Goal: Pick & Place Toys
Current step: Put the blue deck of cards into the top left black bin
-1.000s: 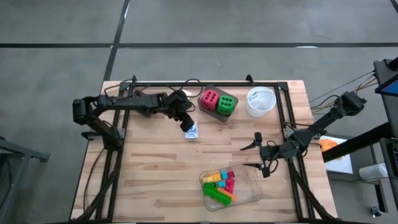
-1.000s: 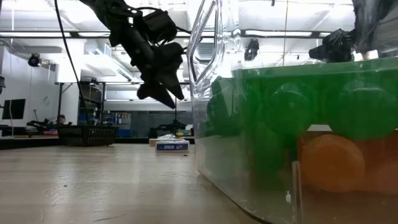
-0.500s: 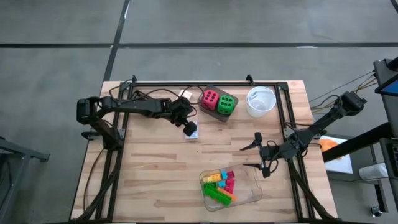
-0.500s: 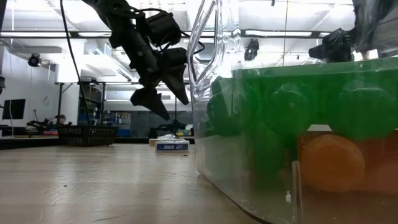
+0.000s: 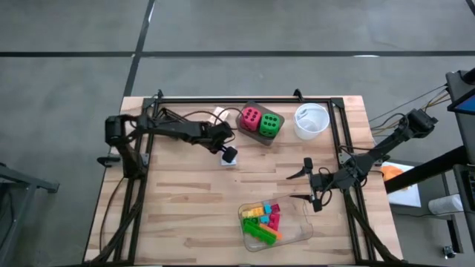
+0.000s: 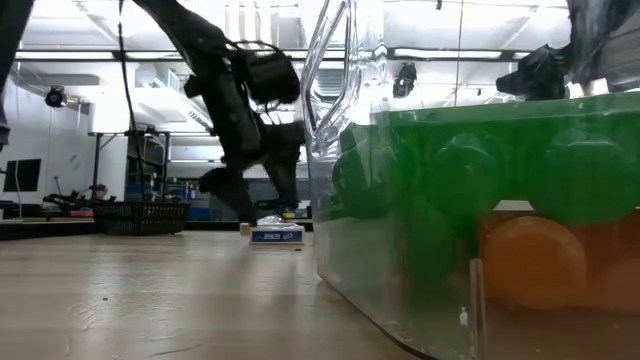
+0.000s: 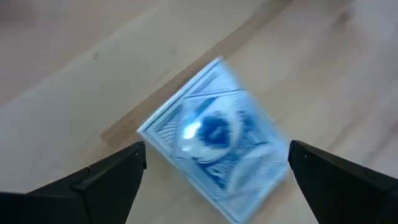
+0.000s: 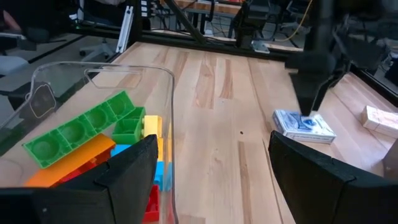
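The card pack [image 7: 214, 134] is lying flat on the table [image 5: 185, 215], just beside the dice [image 5: 260, 122]. It's probably light, stiff, slick-faced; take it across its edges. Your left gripper [image 7: 214, 168] is straddling it wide open, empty.

Bright, even light; wrist-view blur

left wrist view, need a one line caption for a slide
Left gripper open, fingers either side of the white-blue card pack lying on the wooden table.

White bowl [image 5: 312, 120] at table [image 5: 185, 208] far edge; clear tray [image 5: 297, 231] near edge.
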Action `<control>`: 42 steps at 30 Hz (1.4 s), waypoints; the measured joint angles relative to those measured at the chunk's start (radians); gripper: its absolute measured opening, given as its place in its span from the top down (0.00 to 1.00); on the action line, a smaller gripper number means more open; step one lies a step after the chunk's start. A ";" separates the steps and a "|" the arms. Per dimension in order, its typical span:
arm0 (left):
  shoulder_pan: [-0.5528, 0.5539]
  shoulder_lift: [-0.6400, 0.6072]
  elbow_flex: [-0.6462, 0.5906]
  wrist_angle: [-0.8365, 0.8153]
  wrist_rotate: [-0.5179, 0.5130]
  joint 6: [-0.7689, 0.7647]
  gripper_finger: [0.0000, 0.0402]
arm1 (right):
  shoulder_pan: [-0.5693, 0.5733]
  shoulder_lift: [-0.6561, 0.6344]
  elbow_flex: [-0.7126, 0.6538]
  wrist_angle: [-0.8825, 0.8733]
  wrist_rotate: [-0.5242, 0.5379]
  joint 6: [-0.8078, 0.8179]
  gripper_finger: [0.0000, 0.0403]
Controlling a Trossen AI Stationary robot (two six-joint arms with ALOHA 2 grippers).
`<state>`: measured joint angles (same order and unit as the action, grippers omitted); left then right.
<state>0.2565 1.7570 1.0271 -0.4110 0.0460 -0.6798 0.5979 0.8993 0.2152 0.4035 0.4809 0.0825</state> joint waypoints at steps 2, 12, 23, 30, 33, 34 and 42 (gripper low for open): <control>0.000 0.036 0.013 -0.016 -0.008 0.005 0.01 | 0.000 0.000 -0.001 -0.004 0.001 0.002 0.25; 0.006 0.132 0.126 -0.298 -0.167 0.182 0.01 | 0.000 0.000 -0.003 -0.019 0.006 0.030 0.25; 0.017 0.059 0.116 -0.305 -0.237 0.147 0.02 | 0.000 0.000 -0.005 -0.025 0.022 0.042 0.25; 0.010 0.054 0.116 -0.206 -0.143 -0.031 0.02 | 0.000 0.000 -0.006 -0.024 0.023 0.043 0.25; 0.009 0.054 0.117 -0.183 -0.139 -0.082 0.02 | 0.000 0.000 -0.006 -0.023 0.023 0.046 0.25; 0.009 0.054 0.117 -0.184 -0.143 -0.093 0.02 | 0.000 0.000 -0.006 -0.023 0.023 0.049 0.25; 0.009 0.054 0.111 -0.216 -0.178 -0.145 0.02 | 0.000 0.000 -0.006 -0.023 0.026 0.057 0.25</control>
<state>0.2653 1.8107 1.1385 -0.6265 -0.1318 -0.8244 0.5976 0.8993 0.2092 0.3801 0.5064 0.1394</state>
